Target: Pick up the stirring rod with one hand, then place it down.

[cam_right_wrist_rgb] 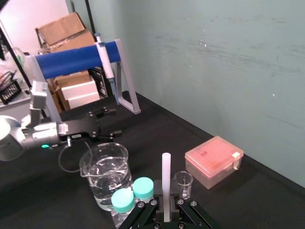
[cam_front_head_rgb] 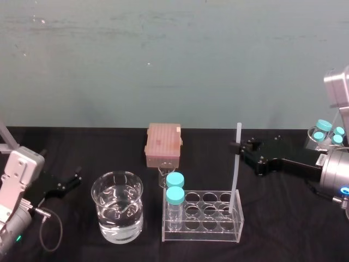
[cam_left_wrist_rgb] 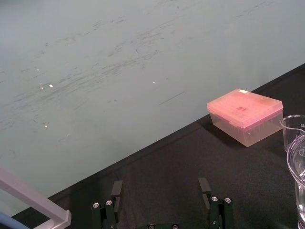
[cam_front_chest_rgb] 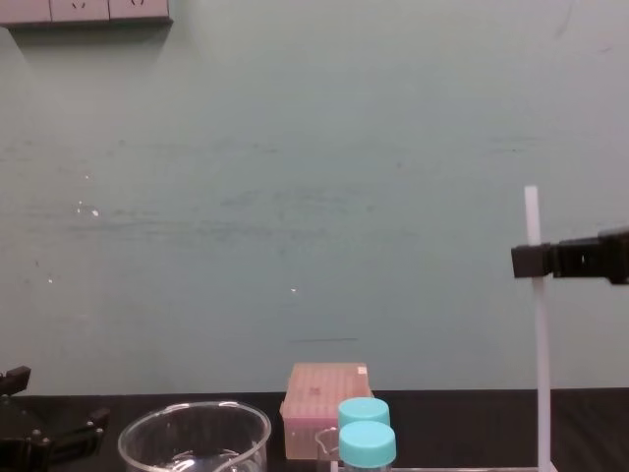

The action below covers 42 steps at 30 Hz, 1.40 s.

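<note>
The stirring rod (cam_front_head_rgb: 236, 164) is a thin translucent white stick standing upright, its lower end down inside the right end of the clear tube rack (cam_front_head_rgb: 203, 233). My right gripper (cam_front_head_rgb: 238, 145) reaches in from the right and is shut on the rod a little below its top. The chest view shows the same grip, with the right gripper (cam_front_chest_rgb: 532, 261) clamped on the rod (cam_front_chest_rgb: 539, 354). In the right wrist view the rod (cam_right_wrist_rgb: 166, 179) rises between the fingers of the right gripper (cam_right_wrist_rgb: 166, 210). My left gripper (cam_front_head_rgb: 72, 182) rests open at the table's left, its fingers (cam_left_wrist_rgb: 116, 190) wide apart.
A beaker of water (cam_front_head_rgb: 117, 214) stands left of the rack. Two blue-capped vials (cam_front_head_rgb: 175, 188) sit in the rack's left end. Behind are a pink tip box (cam_front_head_rgb: 163, 143) and a small glass beaker (cam_right_wrist_rgb: 183, 183). More blue-capped vials (cam_front_head_rgb: 327, 131) stand at the far right.
</note>
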Motion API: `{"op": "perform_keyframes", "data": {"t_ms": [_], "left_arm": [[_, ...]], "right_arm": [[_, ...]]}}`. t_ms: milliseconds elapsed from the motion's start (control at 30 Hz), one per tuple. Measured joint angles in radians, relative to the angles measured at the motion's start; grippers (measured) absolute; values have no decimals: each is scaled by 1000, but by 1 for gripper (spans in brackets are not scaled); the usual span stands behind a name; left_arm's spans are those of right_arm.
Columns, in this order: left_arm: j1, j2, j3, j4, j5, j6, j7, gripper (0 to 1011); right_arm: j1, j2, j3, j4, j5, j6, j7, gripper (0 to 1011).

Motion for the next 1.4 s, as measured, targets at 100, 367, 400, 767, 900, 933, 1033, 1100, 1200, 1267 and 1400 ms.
{"op": "perform_keyframes", "data": {"t_ms": [100,367,400,767,900,933,1033,1100,1200,1267,1400], "left_arm": [[0,0,0,0,0,0,0,1005],[0,0,0,0,0,0,0,1005],[0,0,0,0,0,0,0,1005],[0,0,0,0,0,0,0,1005],[0,0,0,0,0,0,0,1005],[0,0,0,0,0,0,0,1005],[0,0,0,0,0,0,0,1005],[0,0,0,0,0,0,0,1005],[0,0,0,0,0,0,0,1005],[0,0,0,0,0,0,0,1005],[0,0,0,0,0,0,0,1005]], "right_arm": [[6,-4,-15,18,-10,-12,-5,69],[11,-15,-41,56,-30,-36,-5,69],[11,-18,-44,61,-33,-39,-5,69],[12,-37,-62,87,-48,-57,9,69],[12,-41,-69,95,-55,-59,12,69],[12,-42,-70,96,-57,-60,12,69],[9,-45,-73,101,-64,-66,13,69],[8,-46,-75,103,-69,-68,13,69],[7,-50,-77,109,-79,-73,13,69],[8,-53,-78,111,-82,-74,13,69],[9,-59,-80,116,-90,-74,17,69]]}}
